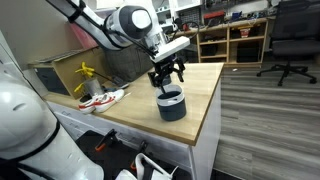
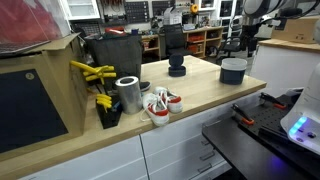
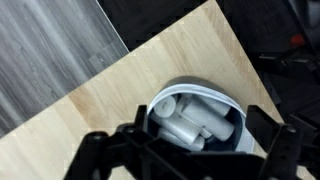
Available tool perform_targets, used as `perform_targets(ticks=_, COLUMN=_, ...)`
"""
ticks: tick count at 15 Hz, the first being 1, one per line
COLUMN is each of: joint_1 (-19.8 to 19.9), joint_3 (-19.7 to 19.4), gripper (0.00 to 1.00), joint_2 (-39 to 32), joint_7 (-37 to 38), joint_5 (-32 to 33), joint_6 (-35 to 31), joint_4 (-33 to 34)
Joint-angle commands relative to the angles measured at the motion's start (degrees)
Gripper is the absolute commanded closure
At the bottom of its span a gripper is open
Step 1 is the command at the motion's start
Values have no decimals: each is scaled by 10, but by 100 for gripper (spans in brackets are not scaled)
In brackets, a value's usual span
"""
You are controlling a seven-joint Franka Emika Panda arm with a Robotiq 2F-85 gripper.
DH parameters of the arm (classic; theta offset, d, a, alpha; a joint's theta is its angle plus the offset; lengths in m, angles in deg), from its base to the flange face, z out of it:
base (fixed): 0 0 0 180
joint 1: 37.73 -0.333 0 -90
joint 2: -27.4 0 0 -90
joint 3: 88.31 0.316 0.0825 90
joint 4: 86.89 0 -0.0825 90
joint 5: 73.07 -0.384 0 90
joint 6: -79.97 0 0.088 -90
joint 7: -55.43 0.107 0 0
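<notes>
Tub (image 1: 172, 105), round, dark, smooth-walled

One grey bin (image 1: 172, 106), two red-and-white shoes (image 2: 158, 108), one silver can (image 2: 128, 95), one wooden counter (image 1: 206, 88)

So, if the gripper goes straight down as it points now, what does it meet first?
Probably the white rolls lying in the round container directly below the open gripper; its fingers may catch the rim first, since depth is unclear.

The pot (image 1: 172, 106) is dark grey, its tubes (image 3: 190, 126) white — the table (image 1: 205, 90) pale wood-grain.
</notes>
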Motion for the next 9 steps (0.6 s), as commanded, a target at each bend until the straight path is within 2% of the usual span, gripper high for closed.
perform_targets(ticks=1, joint_1=-42, joint_3=10, gripper=0, joint_2=-8, joint_7=-89, joint_5=-35, joint_6=11, joint_4=6)
perform_targets(ticks=5, joint_1=-77, joint_3=38, gripper=0, joint_2=-58, joint_7=-151, joint_5=-34, joint_6=7, joint_4=26)
perform_targets(ticks=9, joint_1=-83, joint_3=62, gripper=0, joint_2=-105, joint_7=-232, joint_5=-21, joint_6=17, joint_4=62)
